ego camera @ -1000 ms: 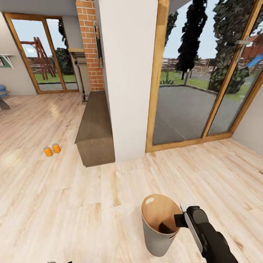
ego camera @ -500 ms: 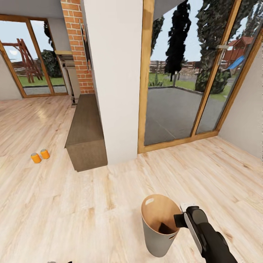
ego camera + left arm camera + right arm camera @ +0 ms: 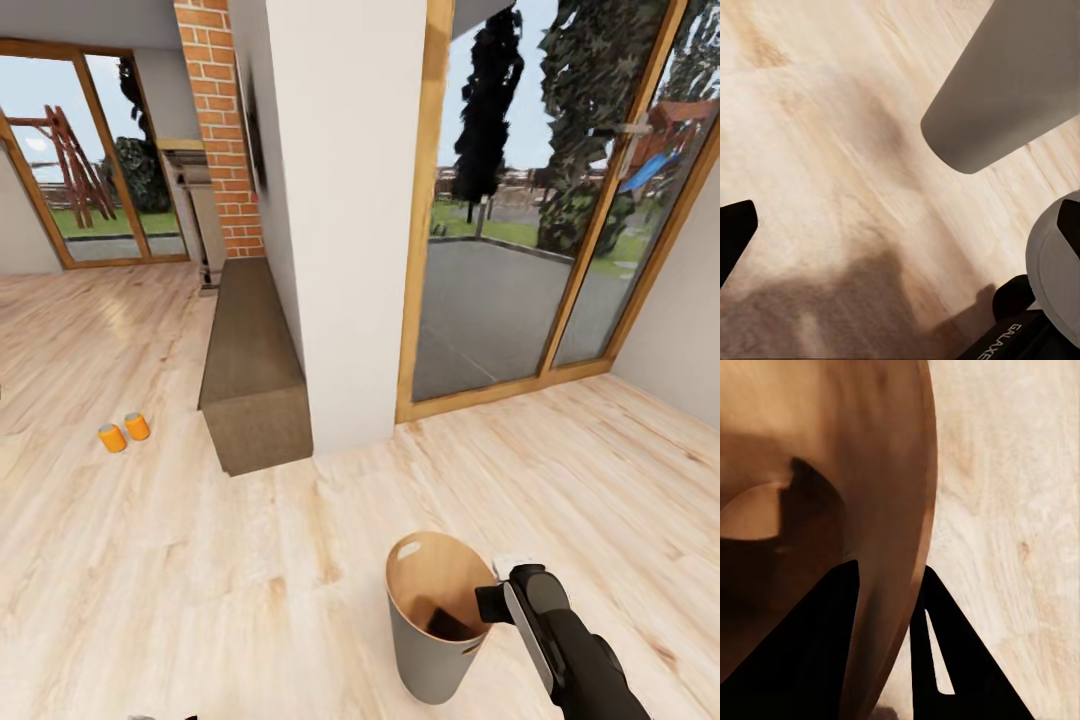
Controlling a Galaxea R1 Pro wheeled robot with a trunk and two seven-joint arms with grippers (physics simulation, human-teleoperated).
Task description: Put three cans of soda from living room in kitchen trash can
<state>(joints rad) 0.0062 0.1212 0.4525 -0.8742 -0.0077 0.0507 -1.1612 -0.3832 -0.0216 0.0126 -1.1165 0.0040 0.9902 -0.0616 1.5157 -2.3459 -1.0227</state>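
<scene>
View shifts left, camera move only; trash can (image 3: 435, 615) same spot in frame, right end effector (image 3: 916, 607) clamped on its rim, fingers astride wall. Left end effector (image 3: 900, 225) fingers wide apart. Two soda cans (image 3: 124, 432) on floor (image 3: 200, 580), beside low bench's (image 3: 250, 375) near left corner. Third unseen. Open floor between; pillar (image 3: 345, 220) corner needs clearance.

Plank floor (image 3: 200, 580), brick column (image 3: 222, 130), glazed doors (image 3: 520, 250), maybe bench (image 3: 250, 370).

A low brown bench (image 3: 252, 370) runs along a white wall (image 3: 345, 200) beside a brick column (image 3: 220, 120).
</scene>
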